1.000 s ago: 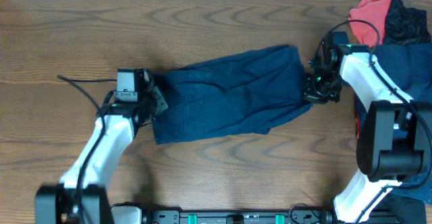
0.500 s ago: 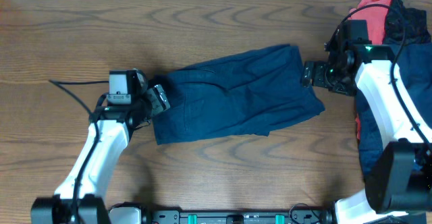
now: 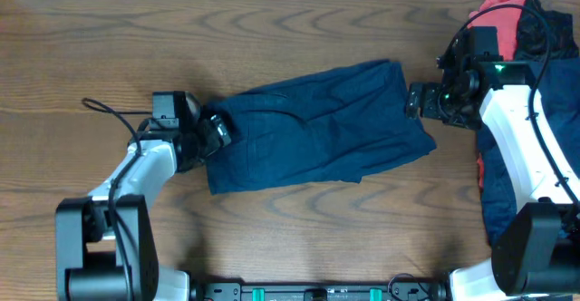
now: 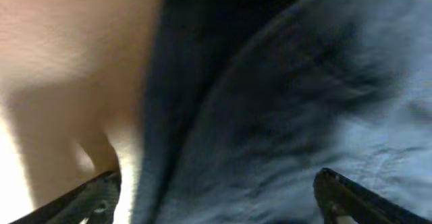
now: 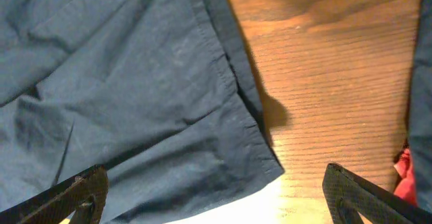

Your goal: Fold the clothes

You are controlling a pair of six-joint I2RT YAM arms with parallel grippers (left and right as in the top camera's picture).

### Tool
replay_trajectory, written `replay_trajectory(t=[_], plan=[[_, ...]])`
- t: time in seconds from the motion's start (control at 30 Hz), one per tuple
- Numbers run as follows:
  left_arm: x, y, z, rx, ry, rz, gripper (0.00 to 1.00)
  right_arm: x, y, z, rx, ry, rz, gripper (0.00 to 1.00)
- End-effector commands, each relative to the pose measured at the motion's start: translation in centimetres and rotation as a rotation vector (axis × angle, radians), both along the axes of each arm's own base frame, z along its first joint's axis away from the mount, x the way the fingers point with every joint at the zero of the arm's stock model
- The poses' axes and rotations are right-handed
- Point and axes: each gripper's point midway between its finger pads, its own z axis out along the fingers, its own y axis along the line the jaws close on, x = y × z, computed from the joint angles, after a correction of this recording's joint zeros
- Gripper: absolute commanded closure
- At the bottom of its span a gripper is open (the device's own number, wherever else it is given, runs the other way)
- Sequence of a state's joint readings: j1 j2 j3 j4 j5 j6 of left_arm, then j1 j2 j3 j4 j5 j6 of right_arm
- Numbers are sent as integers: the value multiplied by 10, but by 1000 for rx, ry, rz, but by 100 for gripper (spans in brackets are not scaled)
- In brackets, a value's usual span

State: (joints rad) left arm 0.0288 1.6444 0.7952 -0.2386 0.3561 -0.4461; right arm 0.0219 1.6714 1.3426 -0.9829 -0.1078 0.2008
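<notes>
The navy shorts [image 3: 317, 124] lie spread flat across the middle of the wooden table [image 3: 109, 47]. My left gripper [image 3: 214, 131] is at their left edge, open. In the left wrist view the navy cloth [image 4: 283, 102] fills the middle and right of the frame, and the left gripper [image 4: 216, 207] stands wide over it without pinching it. My right gripper [image 3: 419, 101] is open just off the shorts' right edge. In the right wrist view the right gripper [image 5: 216, 197] spans a corner of the shorts [image 5: 135, 82], with nothing held.
A pile of other clothes sits at the far right: a coral-red one [image 3: 500, 13], a black one [image 3: 546, 31] and more navy cloth [image 3: 551, 88] under my right arm. Red cloth [image 5: 405, 177] shows at the right wrist view's edge.
Both grippers have opened and let go of the shorts. The right gripper drew back slightly to the right, and the shorts' right edge now lies flat.
</notes>
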Motion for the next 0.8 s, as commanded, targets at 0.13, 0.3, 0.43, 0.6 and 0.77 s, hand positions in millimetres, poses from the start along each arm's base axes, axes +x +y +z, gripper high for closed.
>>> replay_trajectory(t=[0.13,0.3,0.43,0.6,0.77], plan=[[-28,-23,-32,-130,142,-52,75,-3,37,6,-4,-32,148,1],[-31,-24,-20,-135,137,-54,94,-6,82,12,108,-72,343,80],[-26,-23,15,-120,61,-86,94,-1,104,16,129,-115,392,99],[-26,-17,57,-73,-38,-77,94,3,139,13,180,-153,484,99],[-30,-7,86,-12,-120,-53,94,9,171,-12,187,-148,561,99]])
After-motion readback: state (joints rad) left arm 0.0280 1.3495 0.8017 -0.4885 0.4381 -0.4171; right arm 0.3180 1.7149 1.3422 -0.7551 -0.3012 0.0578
